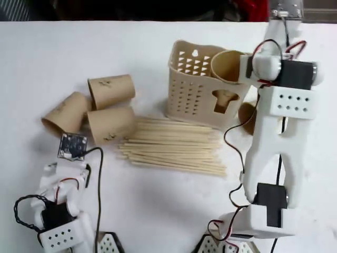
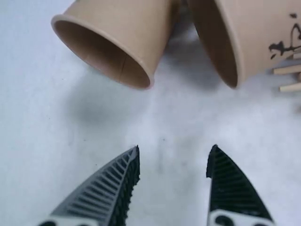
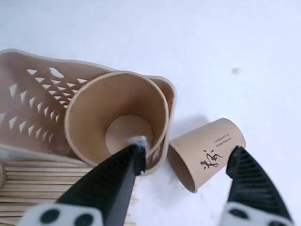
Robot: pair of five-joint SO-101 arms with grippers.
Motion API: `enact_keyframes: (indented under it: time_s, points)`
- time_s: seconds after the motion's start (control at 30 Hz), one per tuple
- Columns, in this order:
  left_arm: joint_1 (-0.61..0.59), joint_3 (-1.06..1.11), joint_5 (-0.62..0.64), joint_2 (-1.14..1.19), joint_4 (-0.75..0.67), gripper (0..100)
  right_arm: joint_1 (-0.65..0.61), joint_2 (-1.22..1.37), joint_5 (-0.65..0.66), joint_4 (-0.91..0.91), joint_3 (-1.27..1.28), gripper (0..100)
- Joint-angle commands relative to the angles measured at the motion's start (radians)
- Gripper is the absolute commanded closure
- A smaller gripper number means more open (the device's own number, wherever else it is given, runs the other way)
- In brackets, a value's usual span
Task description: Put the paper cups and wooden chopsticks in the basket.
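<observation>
On the white table (image 1: 158,211) the right arm (image 1: 279,132) stretches from the near edge up to the far side, and the shorter, folded left arm (image 1: 60,211) sits at the near left corner. The basket (image 1: 189,97) stands upright in the middle of the far half. Just in front of it, and touching its base, lies a loose pile of chopsticks (image 1: 174,147), all running roughly side to side.

To the left of the pile, three cups lie on their sides close together: the far cup (image 1: 110,90), the left cup (image 1: 66,112) and the near cup (image 1: 111,125), the last one against the chopstick ends. A fourth cup (image 3: 117,127) stands mouth up inside the basket, in the corner by the right arm. A fifth cup (image 3: 207,153) lies on its side on the table just beside that corner.

The right gripper (image 3: 188,151) is spread wide, one fingertip at the fourth cup's rim, the other over the table past the fifth cup; I cannot tell whether it touches. The left gripper (image 2: 175,150) is also spread, holding nothing, over bare table near two of the lying cups.
</observation>
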Motion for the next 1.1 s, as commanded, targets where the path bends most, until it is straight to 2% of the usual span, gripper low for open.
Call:
enact_keyframes:
  time_s: [0.0,0.37,0.43,0.6,0.67,0.9,1.07]
  points:
    - [0.01,-0.002,0.012,-0.005,-0.025,76,0.012,0.015,0.012,0.012,0.005,71.4]
    - [0.01,-0.002,0.012,-0.005,-0.025,76,-0.061,0.214,0.012,-0.077,0.023,71.8]
    - [0.01,-0.002,0.012,-0.005,-0.025,76,-0.073,0.246,0.012,-0.09,0.02,76.5]
    - [0.01,-0.002,0.012,-0.005,-0.025,76,-0.099,0.291,0.002,-0.229,0.018,99.2]
    - [0.01,-0.002,0.012,-0.005,-0.025,76,-0.111,0.291,-0.015,-0.294,0.018,96.9]
    - [0.01,-0.002,0.012,-0.005,-0.025,76,-0.168,0.275,-0.029,-0.43,0.018,98.2]
    - [0.01,-0.002,0.012,-0.005,-0.025,76,-0.191,0.282,-0.029,-0.404,0.038,98.2]
